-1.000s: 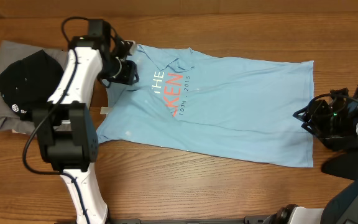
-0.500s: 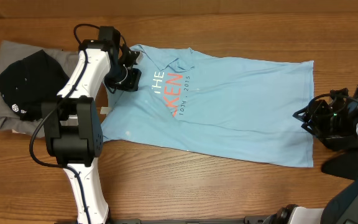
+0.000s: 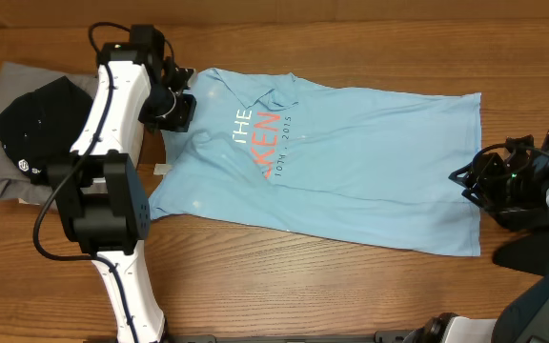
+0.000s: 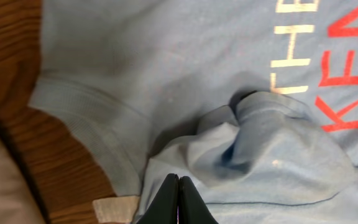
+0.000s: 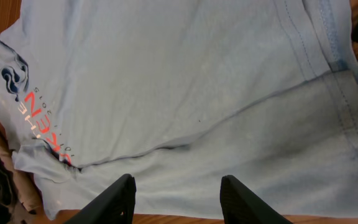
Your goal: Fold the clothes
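Note:
The light-blue T-shirt (image 3: 351,162) lies spread across the table, its white and red print toward the left. My left gripper (image 3: 179,108) is shut at the shirt's left end, near the collar. In the left wrist view its fingertips (image 4: 178,180) press together over the shirt (image 4: 135,74), just beside a bunched fold, and I see no cloth between them. My right gripper (image 3: 469,179) is at the shirt's right edge. In the right wrist view it (image 5: 178,180) is open and empty above the shirt (image 5: 197,93).
A folded grey garment (image 3: 17,81) lies at the far left with a black garment (image 3: 41,119) on top of it. A small white tag (image 3: 160,170) pokes out at the shirt's left edge. Bare wood table (image 3: 303,286) lies in front.
My left gripper moved slightly right, then came back left toward the collar. The shirt's outline looks unchanged. The right arm has not moved.

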You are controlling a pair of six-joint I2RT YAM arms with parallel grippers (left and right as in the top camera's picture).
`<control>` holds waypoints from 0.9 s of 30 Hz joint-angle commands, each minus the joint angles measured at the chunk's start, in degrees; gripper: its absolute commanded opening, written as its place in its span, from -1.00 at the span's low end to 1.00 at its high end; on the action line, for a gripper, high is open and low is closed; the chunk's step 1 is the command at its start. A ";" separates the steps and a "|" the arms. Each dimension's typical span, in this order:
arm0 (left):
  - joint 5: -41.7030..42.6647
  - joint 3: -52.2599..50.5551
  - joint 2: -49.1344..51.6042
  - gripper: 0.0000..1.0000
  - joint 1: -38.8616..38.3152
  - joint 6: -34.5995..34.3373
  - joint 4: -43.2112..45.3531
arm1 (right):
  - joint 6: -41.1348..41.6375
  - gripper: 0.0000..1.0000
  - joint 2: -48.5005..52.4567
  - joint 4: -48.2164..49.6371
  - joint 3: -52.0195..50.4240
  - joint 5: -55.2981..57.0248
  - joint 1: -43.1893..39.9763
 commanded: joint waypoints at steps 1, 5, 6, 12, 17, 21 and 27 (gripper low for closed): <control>0.50 0.68 -1.57 -0.91 0.20 -1.20 0.46 | -0.44 -0.04 -0.87 0.33 0.92 0.00 0.28; 3.61 -0.98 -1.55 0.11 -0.92 -1.22 2.01 | -0.44 0.01 -0.87 0.57 0.92 0.00 0.28; 3.61 -1.66 -1.55 0.20 -1.25 -1.22 2.51 | -0.44 0.01 -0.87 0.57 0.92 0.00 0.28; 3.56 -9.05 -1.40 -0.15 -2.78 -2.16 7.91 | -0.44 0.01 -0.87 0.50 0.92 0.00 0.28; 3.15 -12.85 -1.40 -0.92 -2.71 -2.71 9.01 | -0.44 0.01 -0.87 0.46 0.92 -0.02 0.28; 1.16 -11.72 -1.46 -0.92 -2.40 -2.67 4.24 | -0.44 0.01 -0.87 0.24 0.92 0.00 0.28; -7.56 -10.67 -1.86 -0.91 -1.66 -3.78 -3.10 | -0.44 0.02 -0.87 0.31 0.92 0.00 0.28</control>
